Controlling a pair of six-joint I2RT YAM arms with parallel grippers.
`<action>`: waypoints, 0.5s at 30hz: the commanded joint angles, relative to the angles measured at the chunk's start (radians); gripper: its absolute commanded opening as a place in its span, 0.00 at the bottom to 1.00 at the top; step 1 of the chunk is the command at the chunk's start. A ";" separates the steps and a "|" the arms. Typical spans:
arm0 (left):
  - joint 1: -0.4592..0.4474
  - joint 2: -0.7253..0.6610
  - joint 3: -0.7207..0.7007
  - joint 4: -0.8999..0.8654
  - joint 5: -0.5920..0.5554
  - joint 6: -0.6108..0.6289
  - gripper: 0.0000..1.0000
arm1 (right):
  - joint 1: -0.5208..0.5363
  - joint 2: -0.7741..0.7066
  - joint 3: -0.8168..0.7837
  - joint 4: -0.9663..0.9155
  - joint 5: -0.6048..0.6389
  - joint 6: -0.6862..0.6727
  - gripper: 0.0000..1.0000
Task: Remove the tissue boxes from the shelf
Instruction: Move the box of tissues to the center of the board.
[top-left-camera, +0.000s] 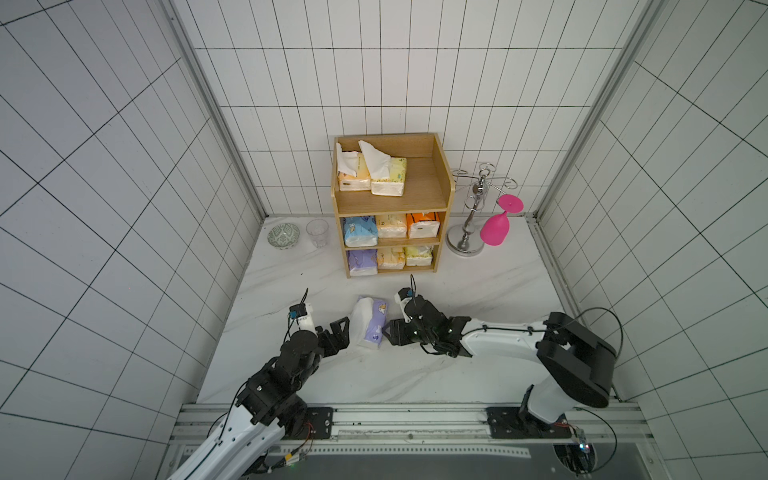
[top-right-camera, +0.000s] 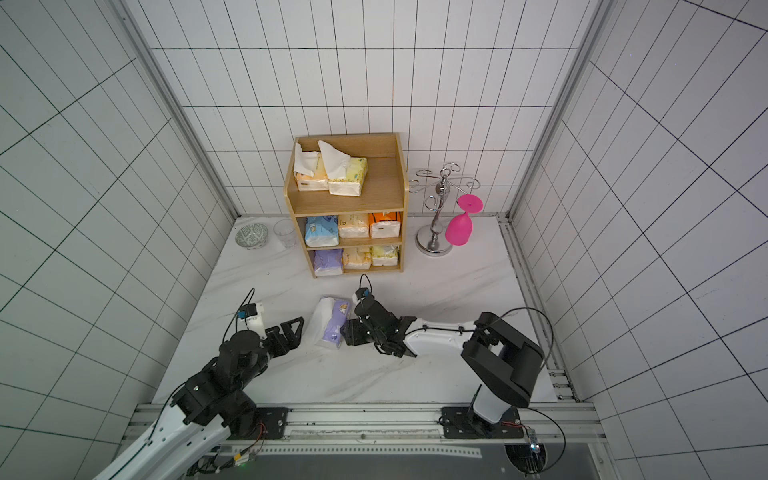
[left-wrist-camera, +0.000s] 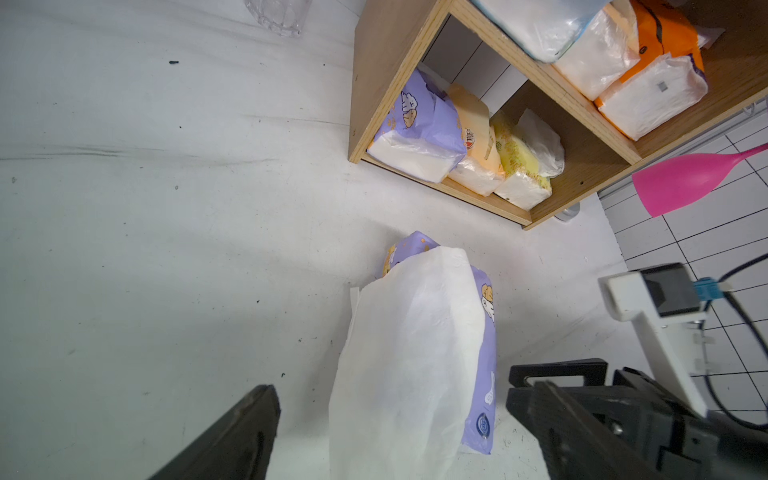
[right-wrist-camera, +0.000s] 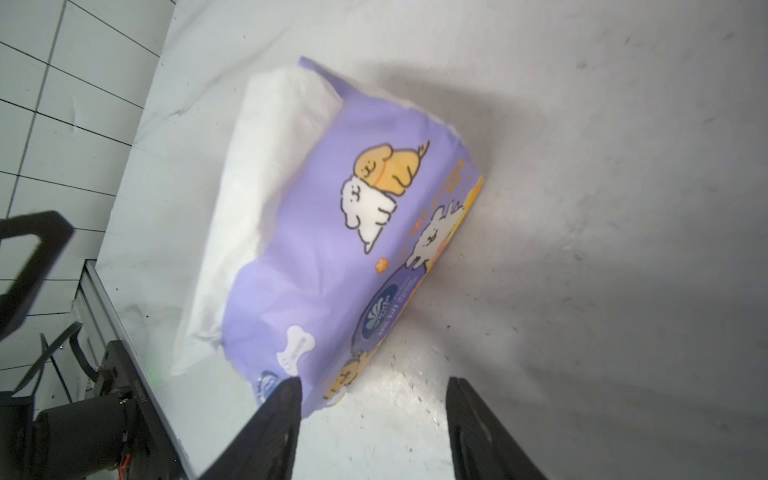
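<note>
A purple tissue pack (top-left-camera: 370, 324) (top-right-camera: 332, 322) lies on the white table in front of the wooden shelf (top-left-camera: 419, 191) (top-right-camera: 382, 191), with a white sheet hanging out of it. My left gripper (top-left-camera: 341, 332) (left-wrist-camera: 395, 395) is open just left of the pack (left-wrist-camera: 415, 353). My right gripper (top-left-camera: 390, 332) (right-wrist-camera: 372, 382) is open at the pack's right side; one fingertip is at a corner of the pack (right-wrist-camera: 332, 232) and bare table shows between the jaws. The shelf holds two packs (top-left-camera: 372, 176) on top, three packs (top-left-camera: 390, 227) in the middle and three packs (top-left-camera: 390, 257) at the bottom.
A silver cup stand (top-left-camera: 467, 232) with a hanging pink glass (top-left-camera: 496, 228) stands right of the shelf. A patterned bowl (top-left-camera: 283, 236) and a clear tumbler (top-left-camera: 317, 232) sit to its left. Tiled walls close three sides, and a metal rail (top-left-camera: 415, 419) runs along the front.
</note>
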 joint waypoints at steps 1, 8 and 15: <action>0.012 0.048 0.046 0.083 0.038 0.024 0.98 | -0.040 -0.124 0.007 -0.131 0.078 -0.041 0.63; 0.080 0.316 0.059 0.327 0.136 0.019 0.98 | -0.158 -0.047 0.001 -0.060 -0.125 -0.024 0.55; 0.211 0.353 0.054 0.348 0.228 0.023 0.98 | -0.154 0.122 0.052 0.135 -0.200 0.047 0.52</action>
